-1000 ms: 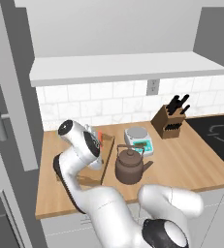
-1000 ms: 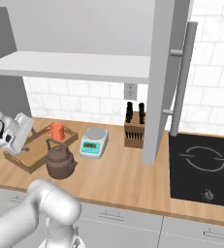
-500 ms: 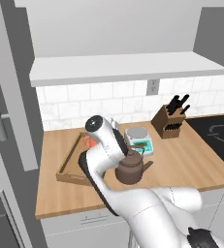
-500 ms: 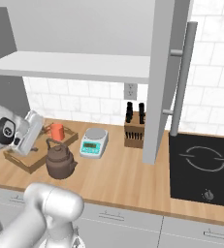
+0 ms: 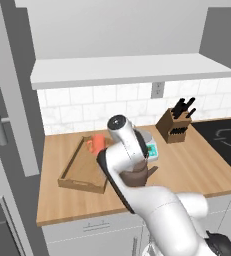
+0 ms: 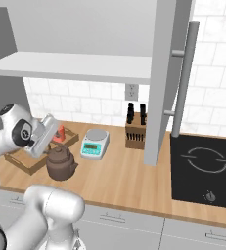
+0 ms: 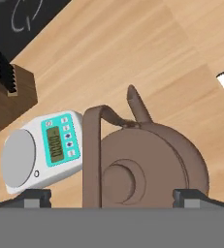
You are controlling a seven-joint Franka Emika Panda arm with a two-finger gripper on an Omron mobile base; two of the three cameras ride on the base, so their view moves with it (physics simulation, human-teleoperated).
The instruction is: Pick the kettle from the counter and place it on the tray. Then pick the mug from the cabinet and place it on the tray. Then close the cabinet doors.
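Observation:
The dark brown kettle (image 7: 152,164) stands upright on the wooden counter (image 6: 119,180), its arched handle and lid knob facing the hand view. My gripper (image 7: 113,196) hangs just above it, open wide, one fingertip on each side of the kettle handle and nothing held. In the right base view the hand (image 6: 42,136) sits up and left of the kettle (image 6: 60,163). The arm covers most of the kettle (image 5: 137,177) in the left base view. The orange-red mug (image 5: 96,144) stands at the far end of the wooden tray (image 5: 69,165). Both cabinet doors (image 6: 170,73) are open.
A white scale (image 6: 95,143) with a teal panel stands right behind the kettle. A knife block (image 6: 135,129) is by the wall, and a black cooktop (image 6: 205,166) lies at the right. The open left door (image 5: 12,100) stands over the counter's left end.
The arm has swung right from above the tray to above the kettle. The jaws stayed open. Kettle, mug and tray have not moved.

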